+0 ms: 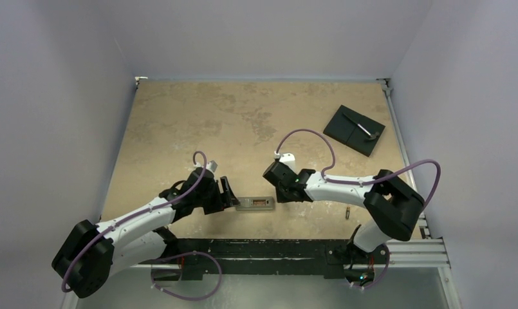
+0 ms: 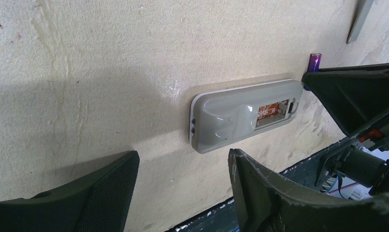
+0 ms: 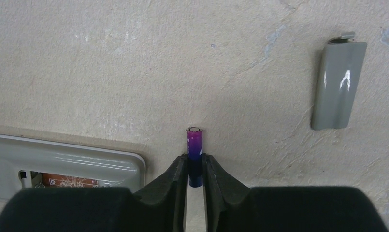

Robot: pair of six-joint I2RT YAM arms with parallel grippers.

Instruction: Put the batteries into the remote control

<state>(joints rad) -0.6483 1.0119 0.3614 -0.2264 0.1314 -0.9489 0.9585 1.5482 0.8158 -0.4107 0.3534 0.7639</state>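
The remote control (image 1: 255, 204) lies grey back up near the front edge, its compartment open with orange showing inside (image 2: 268, 112). My left gripper (image 2: 182, 159) stands open just short of the remote's left end (image 2: 216, 128), touching nothing. My right gripper (image 3: 194, 158) is at the remote's right end (image 3: 62, 164), its fingers pressed on both sides of a purple battery (image 3: 194, 145). That battery (image 2: 314, 62) lies on the table and pokes out past the fingertips. Another small battery (image 1: 348, 212) rests to the right, near the right arm.
A narrow grey cover strip (image 3: 338, 84) lies on the table right of the held battery. A black square plate (image 1: 355, 129) with a small tool on it sits at the back right. The dark front rail (image 1: 275, 248) runs just in front of the remote.
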